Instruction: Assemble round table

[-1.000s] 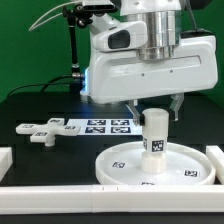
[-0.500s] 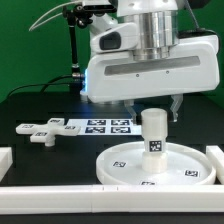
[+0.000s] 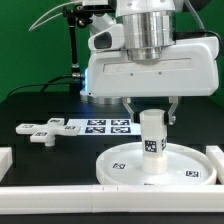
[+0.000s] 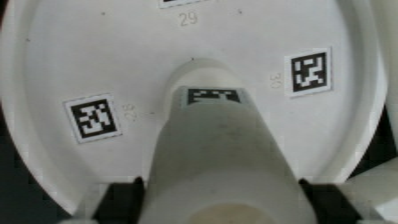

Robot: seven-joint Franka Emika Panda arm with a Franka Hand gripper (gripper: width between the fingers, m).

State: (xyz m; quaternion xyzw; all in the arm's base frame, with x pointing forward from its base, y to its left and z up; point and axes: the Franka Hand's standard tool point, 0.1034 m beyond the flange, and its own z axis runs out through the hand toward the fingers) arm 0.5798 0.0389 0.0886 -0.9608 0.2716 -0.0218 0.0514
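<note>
Alignment looked the crux: the short white plastic cylindrical leg (image 3: 152, 137) stood upright, long axis vertical, at the middle of the large rimmed white round disc (image 3: 112, 166), straight below the claw (image 3: 152, 115), whose jaws were clamped on its top.

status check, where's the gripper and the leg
Gripper shut on leg. Leg upright on round disc. Cross base piece off to the side, not in the way.
</note>
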